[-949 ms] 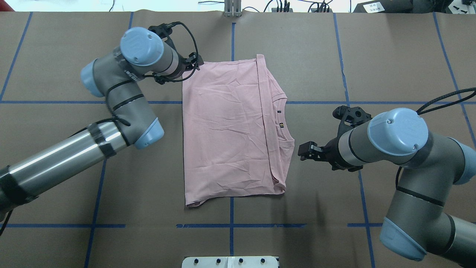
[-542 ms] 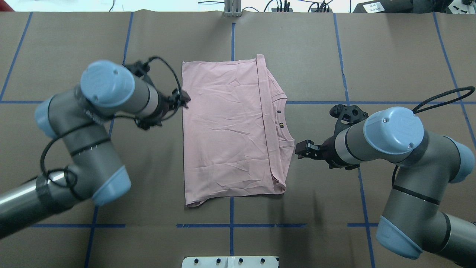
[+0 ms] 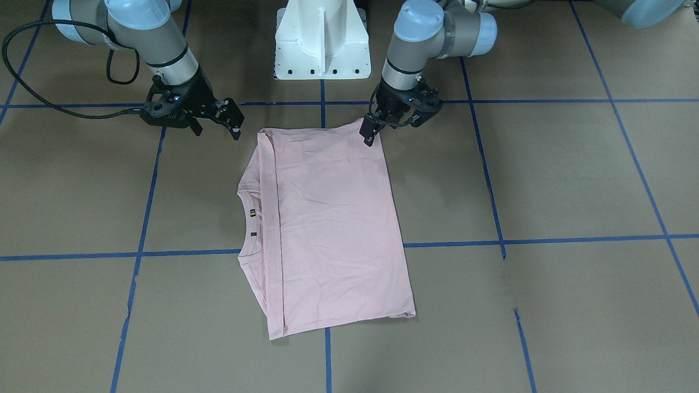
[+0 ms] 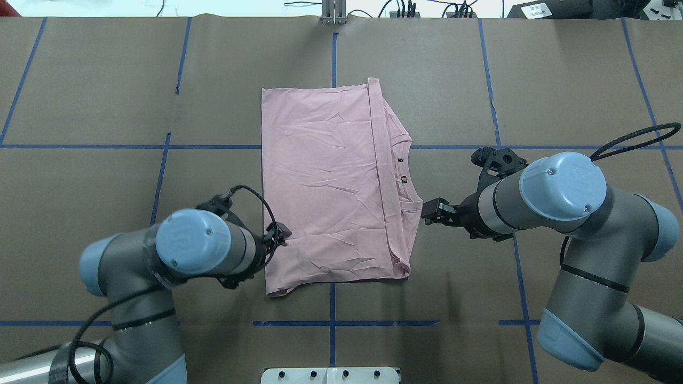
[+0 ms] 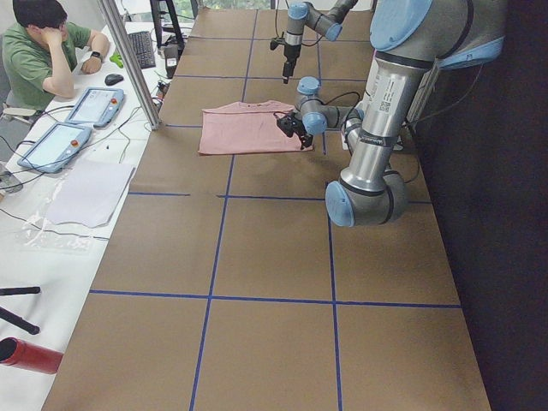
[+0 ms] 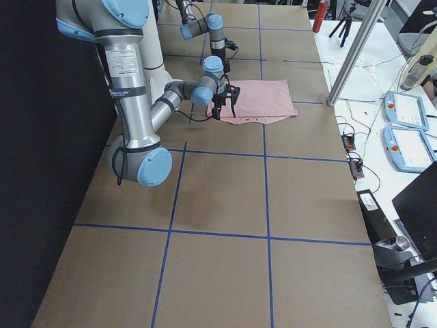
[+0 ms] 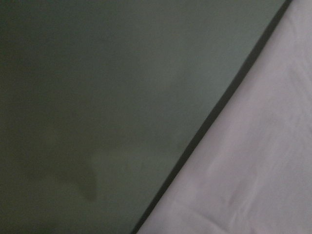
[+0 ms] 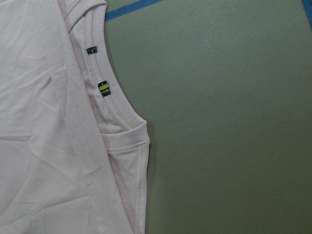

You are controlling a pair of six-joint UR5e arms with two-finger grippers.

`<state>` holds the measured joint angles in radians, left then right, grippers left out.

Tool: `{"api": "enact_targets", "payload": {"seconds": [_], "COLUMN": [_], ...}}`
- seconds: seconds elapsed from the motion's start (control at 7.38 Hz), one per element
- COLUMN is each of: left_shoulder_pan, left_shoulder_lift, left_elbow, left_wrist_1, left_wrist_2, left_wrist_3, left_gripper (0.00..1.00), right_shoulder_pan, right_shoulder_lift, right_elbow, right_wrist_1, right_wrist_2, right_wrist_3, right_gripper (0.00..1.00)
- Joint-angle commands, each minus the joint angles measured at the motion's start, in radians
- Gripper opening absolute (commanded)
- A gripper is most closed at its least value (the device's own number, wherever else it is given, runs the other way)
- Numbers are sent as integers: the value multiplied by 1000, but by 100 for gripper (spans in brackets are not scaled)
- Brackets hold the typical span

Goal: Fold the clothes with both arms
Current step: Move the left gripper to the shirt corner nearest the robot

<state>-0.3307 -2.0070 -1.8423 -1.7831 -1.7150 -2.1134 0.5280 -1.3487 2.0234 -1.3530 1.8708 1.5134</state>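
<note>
Shirt [image 4: 325,192] lies flat mid-table, plain side up, already folded once lengthways. Collar [image 4: 404,173] points toward the right end, hem toward the left end

Change in the last second: left gripper [image 4: 281,233] has run down the hem from the shirt's far corner to the corner nearest the robot's edge. It now sits low there, tip over the cloth edge. Its wrist view is blurred, showing only table [image 4: 106,80] and a slant of pink. Its fingers are spread, and they hover above the cloth

Right gripper [image 4: 429,210] has barely moved, creeping a little toward the shoulder just beside the collar. Its fingers are spread with nothing between them, and it hangs above the table, apart from the cloth as far as I can see

My reading: the left arm is still repositioning, and both now flank the robot-side half of the shirt. A two-point pinch for the next fold looks likely, but there is no grasp yet. Risk: with thin layered cloth, a pinch may catch only the top layer
</note>
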Motion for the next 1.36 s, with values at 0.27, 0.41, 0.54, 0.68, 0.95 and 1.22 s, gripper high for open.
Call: {"api": "enact_targets", "payload": {"seconds": [0.27,0.41,0.54,0.68,0.95,1.22], "left_shoulder_pan": [90,90,90,85,78,78], "left_shoulder_lift": [-18,-18,-18,-18,-16,-15], "left_elbow": [5,6,6,8,9,5], "left_wrist_1": [48,48,50,50,50,50], "left_wrist_2": [25,26,31,34,46,48], "left_wrist_3": [-91,-91,-89,-88,-83,-86], "left_gripper": [87,83,79,76,68,26], "right_shoulder_pan": [0,0,0,0,0,3], "right_shoulder_lift": [0,0,0,0,0,0], "right_elbow": [0,0,0,0,0,3], "right_wrist_1": [-2,-2,-2,-2,-2,-2], "right_wrist_2": [-13,-13,-13,-13,-13,-15], "right_wrist_3": [-1,-1,-1,1,1,1], "right_gripper": [100,100,100,100,100,100]}}
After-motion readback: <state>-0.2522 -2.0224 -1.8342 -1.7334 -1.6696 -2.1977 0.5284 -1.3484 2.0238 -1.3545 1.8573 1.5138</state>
